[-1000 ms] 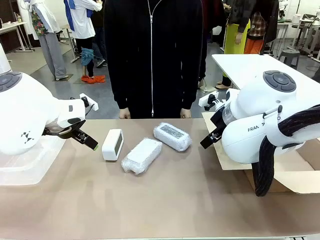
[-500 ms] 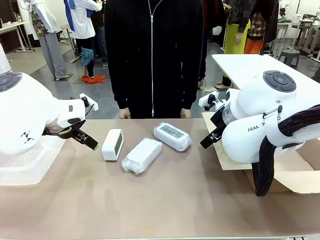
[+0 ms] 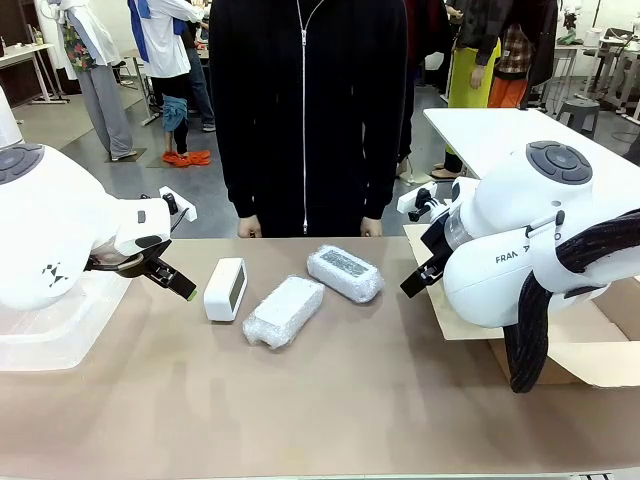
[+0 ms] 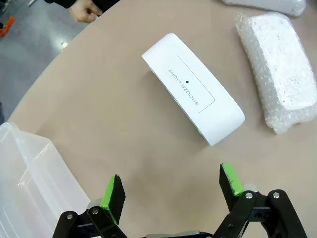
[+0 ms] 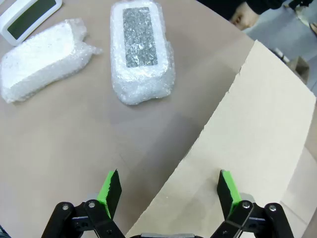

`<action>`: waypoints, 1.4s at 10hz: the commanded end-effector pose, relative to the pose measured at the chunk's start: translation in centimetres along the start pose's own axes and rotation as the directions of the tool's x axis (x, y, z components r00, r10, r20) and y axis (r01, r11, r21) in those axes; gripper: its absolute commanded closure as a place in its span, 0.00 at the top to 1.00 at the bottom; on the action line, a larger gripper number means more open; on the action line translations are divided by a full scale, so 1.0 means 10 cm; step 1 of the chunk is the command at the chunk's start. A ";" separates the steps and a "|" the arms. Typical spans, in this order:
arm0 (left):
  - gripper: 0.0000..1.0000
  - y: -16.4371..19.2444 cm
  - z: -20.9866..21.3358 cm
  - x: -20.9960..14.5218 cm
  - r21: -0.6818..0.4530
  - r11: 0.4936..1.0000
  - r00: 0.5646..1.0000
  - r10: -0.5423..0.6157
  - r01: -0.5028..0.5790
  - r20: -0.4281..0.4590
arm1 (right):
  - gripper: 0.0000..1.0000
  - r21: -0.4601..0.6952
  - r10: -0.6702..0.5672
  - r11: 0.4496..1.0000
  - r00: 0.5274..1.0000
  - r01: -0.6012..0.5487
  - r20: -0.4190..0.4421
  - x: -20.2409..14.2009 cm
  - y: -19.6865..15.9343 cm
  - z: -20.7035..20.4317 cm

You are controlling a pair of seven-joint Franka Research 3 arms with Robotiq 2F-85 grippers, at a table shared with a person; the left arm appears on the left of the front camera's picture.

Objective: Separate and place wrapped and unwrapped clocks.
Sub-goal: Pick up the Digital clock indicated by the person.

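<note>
Left gripper (image 4: 172, 191): jaws spread, empty, hovering low over table (image 3: 350, 400) beside clear bin (image 4: 25, 168), pointing toward bare clock (image 3: 226, 288) just ahead. Left wrist view adds clock's top print, "SNOOZE LIGHT". Near bundle (image 3: 284, 310) right of clock, apart; far bundle (image 3: 345, 273) behind it. Right wrist view reveals grey face through far bundle's wrap. Right gripper (image 5: 170, 191): spread, empty, above cardboard (image 5: 257, 124) edge. Nothing moved since earlier frame.

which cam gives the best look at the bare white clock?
Left wrist view: the unwrapped clock lies close and whole, SNOOZE LIGHT print readable. Front view shows it small, display face visible. Right wrist view catches part of its display face, cut off at the top-left corner.
</note>
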State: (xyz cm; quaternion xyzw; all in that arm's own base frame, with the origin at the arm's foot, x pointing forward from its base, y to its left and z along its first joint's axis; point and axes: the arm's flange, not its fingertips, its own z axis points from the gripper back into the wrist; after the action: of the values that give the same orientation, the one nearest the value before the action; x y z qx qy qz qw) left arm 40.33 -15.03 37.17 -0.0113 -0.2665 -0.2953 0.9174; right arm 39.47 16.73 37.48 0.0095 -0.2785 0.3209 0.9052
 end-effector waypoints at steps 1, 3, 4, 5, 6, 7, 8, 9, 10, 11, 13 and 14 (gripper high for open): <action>1.00 0.00 0.00 0.00 0.000 1.000 1.000 0.000 0.000 0.000 | 1.00 0.000 -0.001 1.000 1.000 0.001 0.000 0.00 0.00 0.00; 1.00 0.00 0.00 0.00 0.000 1.000 1.000 0.000 0.000 0.000 | 1.00 0.040 0.025 0.999 0.999 -0.026 0.026 0.08 -0.07 0.14; 1.00 0.06 0.23 0.10 -0.060 0.998 0.999 -0.001 0.004 0.046 | 1.00 0.049 0.042 0.998 0.998 -0.044 0.039 0.17 -0.16 0.33; 1.00 0.14 0.51 0.20 -0.089 0.995 0.995 -0.027 0.035 0.094 | 1.00 0.054 0.072 0.996 0.995 -0.076 0.076 0.26 -0.23 0.56; 1.00 0.19 0.75 0.20 -0.101 0.993 0.992 -0.050 0.062 0.114 | 1.00 0.070 0.117 0.990 0.987 -0.125 0.112 0.32 -0.26 0.82; 1.00 0.25 0.99 0.15 -0.148 0.986 0.991 -0.058 0.076 0.120 | 1.00 0.116 0.153 0.978 0.976 -0.172 0.156 0.34 -0.29 1.08; 1.00 0.28 1.16 0.05 -0.193 0.978 0.990 -0.059 0.082 0.125 | 1.00 0.178 0.182 0.960 0.963 -0.218 0.197 0.31 -0.32 1.26; 1.00 0.31 1.33 -0.05 -0.238 0.964 0.987 -0.087 0.117 0.133 | 1.00 0.228 0.194 0.941 0.950 -0.251 0.245 0.27 -0.36 1.43; 1.00 0.29 1.49 -0.20 -0.296 0.940 0.980 -0.131 0.170 0.147 | 1.00 0.267 0.214 0.917 0.931 -0.295 0.295 0.18 -0.35 1.58; 1.00 0.25 1.60 -0.32 -0.331 0.920 0.973 -0.164 0.210 0.161 | 1.00 0.306 0.233 0.894 0.922 -0.328 0.309 0.10 -0.32 1.65; 1.00 0.16 1.81 -0.46 -0.351 0.899 0.962 -0.212 0.261 0.173 | 1.00 0.372 0.272 0.847 0.911 -0.379 0.309 -0.01 -0.18 1.75; 1.00 0.13 1.91 -0.51 -0.350 0.891 0.954 -0.239 0.289 0.180 | 1.00 0.389 0.299 0.829 0.906 -0.402 0.300 -0.06 -0.12 1.79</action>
State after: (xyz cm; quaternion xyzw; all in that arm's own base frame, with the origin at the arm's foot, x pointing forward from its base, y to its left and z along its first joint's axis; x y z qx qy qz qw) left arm 31.17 -8.68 53.17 -0.1661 -0.2601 -0.4470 0.8396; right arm 32.48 12.37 54.14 0.1936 -0.3100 0.5165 0.7744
